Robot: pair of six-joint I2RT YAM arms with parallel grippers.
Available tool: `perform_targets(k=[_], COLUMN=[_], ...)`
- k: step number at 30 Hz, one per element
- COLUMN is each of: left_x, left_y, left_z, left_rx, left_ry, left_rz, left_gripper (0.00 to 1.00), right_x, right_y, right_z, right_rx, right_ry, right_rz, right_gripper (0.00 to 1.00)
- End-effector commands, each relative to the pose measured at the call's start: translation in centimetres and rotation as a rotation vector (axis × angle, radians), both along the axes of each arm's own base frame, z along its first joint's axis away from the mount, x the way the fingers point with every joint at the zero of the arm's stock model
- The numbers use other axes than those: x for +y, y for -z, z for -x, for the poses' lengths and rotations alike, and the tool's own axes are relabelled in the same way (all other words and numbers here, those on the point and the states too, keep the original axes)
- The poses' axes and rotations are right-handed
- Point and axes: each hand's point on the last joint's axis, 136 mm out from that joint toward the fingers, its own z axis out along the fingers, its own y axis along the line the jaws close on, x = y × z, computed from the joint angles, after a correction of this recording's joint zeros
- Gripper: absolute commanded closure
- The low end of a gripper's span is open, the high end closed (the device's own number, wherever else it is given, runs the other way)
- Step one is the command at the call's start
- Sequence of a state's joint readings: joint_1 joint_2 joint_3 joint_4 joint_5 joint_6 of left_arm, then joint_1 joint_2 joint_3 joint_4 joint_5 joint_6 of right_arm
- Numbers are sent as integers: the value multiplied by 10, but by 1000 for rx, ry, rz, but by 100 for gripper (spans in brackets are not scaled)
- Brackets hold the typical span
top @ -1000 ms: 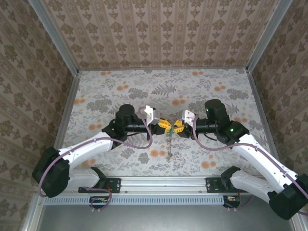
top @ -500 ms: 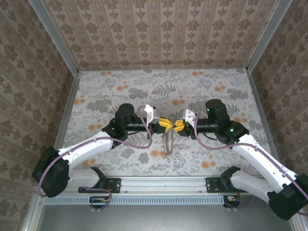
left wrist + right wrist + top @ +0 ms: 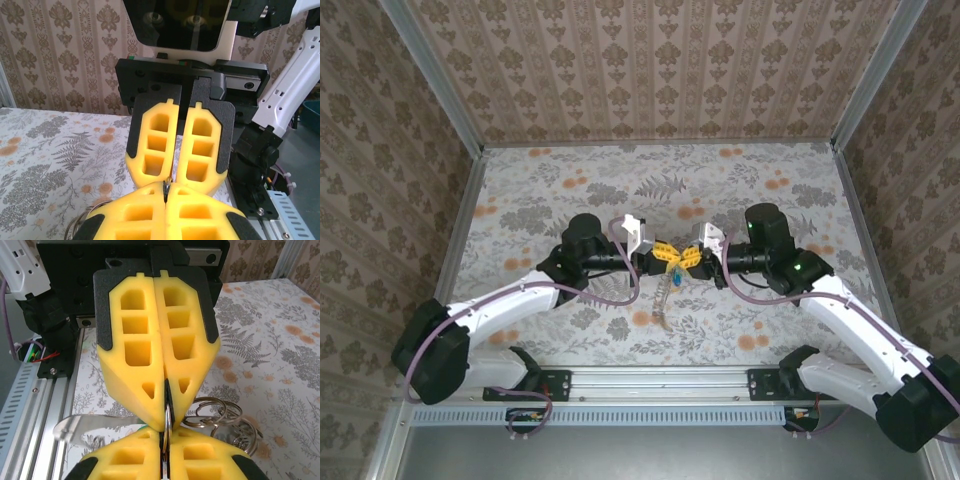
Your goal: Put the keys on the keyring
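The left fingers (image 3: 132,365) are clenched, and a thin dark hoop seen edge-on, which I take for the keyring (image 3: 167,416), is nipped at their tips. The right fingers (image 3: 202,150) meet them tip to tip and look closed on the same hoop, with only a sliver of gap between the pads. The ring is therefore held in the air between the two fingertip pairs, above the near middle of the desk (image 3: 570,190). The keys (image 3: 665,305) dangle below it, along with a cluster of small silver split rings (image 3: 220,412). Whether every key is already threaded on the hoop cannot be told. This looks like the threading step itself, with the hoop steadied by both sides. The next move probably calls for one side to keep its pinch while the other lets go to feed a key's loop on without dropping the bunch. Behind the fingers, the wrists are level and face each other. The left arm (image 3: 510,300) and right arm (image 3: 850,310) reach inward from their bases, elbows bent outward.
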State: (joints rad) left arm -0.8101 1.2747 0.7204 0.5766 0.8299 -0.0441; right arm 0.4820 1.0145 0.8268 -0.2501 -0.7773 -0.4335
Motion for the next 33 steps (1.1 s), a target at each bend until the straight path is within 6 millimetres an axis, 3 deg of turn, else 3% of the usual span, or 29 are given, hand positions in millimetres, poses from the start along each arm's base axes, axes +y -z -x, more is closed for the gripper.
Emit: perform_targets(k=[1, 3, 7, 10, 13, 21, 30, 33], left_x=[-4, -4, -1, 9, 21, 30, 19, 16], left_y=[-36, -37, -32, -18, -2, 23, 16, 18], left_z=[1, 1, 3, 4, 9, 8, 13, 17], left_rx=[-79, -87, -56, -30, -42, 109, 135, 138], left_ry=[-11, -11, -5, -18, -27, -4, 51, 76], left_rz=[127, 135, 93, -1, -144, -343, -311, -323], left_gripper=[100, 100, 97, 72, 65, 65, 65, 71], right_x=[16, 16, 12, 6, 1, 3, 9, 10], right_y=[-15, -11, -3, 0, 6, 13, 15, 14], right_z=[9, 9, 7, 8, 10, 10, 11, 11], right_rx=[-10, 10, 25, 20, 20, 6, -7, -11], right_ry=[-92, -96, -77, -67, -61, -65, -74, -75], right_rz=[-87, -78, -23, 40, 115, 215, 262, 265], right_gripper=[87, 100, 100, 100, 100, 100, 100, 100])
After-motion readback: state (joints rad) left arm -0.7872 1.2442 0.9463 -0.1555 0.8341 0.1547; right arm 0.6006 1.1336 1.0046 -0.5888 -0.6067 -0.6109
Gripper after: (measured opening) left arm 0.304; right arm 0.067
